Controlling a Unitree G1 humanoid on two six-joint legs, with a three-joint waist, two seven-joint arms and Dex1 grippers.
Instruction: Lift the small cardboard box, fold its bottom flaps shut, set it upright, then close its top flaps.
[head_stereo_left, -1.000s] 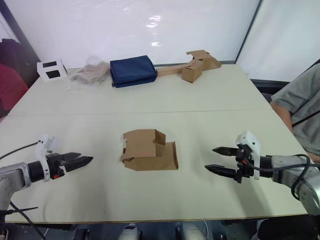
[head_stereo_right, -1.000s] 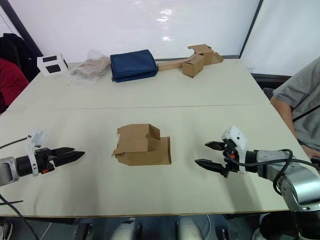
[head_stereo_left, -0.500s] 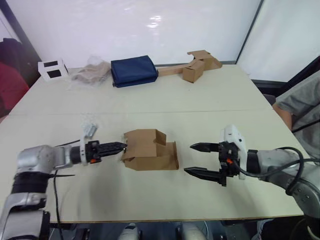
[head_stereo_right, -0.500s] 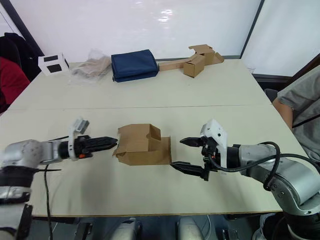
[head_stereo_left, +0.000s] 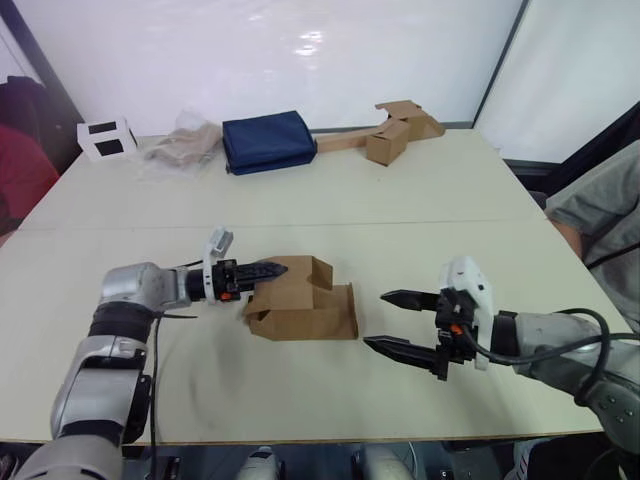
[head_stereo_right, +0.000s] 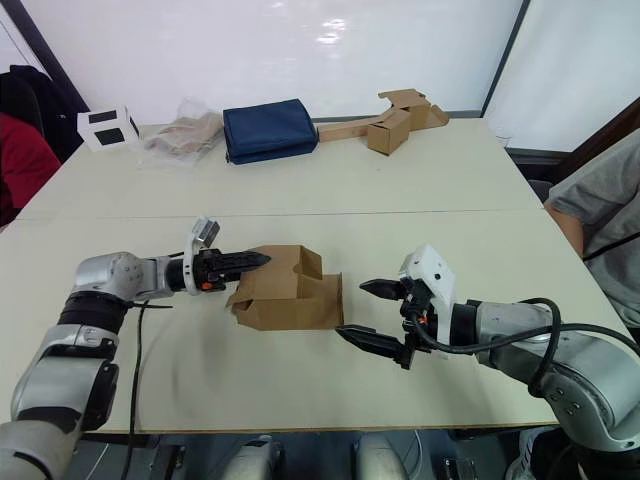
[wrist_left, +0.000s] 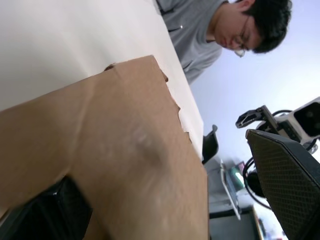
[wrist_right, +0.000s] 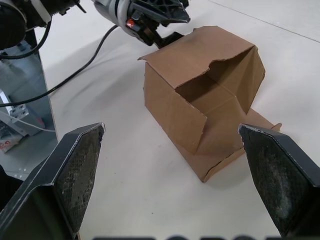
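The small cardboard box (head_stereo_left: 300, 310) lies on its side at the middle of the table (head_stereo_left: 450, 200). Its open end faces my right gripper, and one flap (head_stereo_left: 343, 305) lies flat on the table toward it. My left gripper (head_stereo_left: 278, 268) reaches in from the left. It is open, and the box's upper wall (wrist_left: 125, 150) sits between its fingers (wrist_left: 290, 185). My right gripper (head_stereo_left: 375, 318) is open wide just to the right of the box, not touching it. The right wrist view looks into the box (wrist_right: 200, 85) between my right gripper's fingers. I cannot tell the top flaps from the bottom flaps.
Along the far edge stand a white cube with black squares (head_stereo_left: 105, 140), a crumpled clear bag (head_stereo_left: 180, 148), a folded navy cloth (head_stereo_left: 267, 142) and brown cardboard pieces with a long strip (head_stereo_left: 395, 130). A person in a grey shirt (head_stereo_left: 600, 210) sits at the right.
My left gripper has moved right from the table's left side onto the box's top wall. My right gripper came in toward the box from the right and has held still for the last half second.
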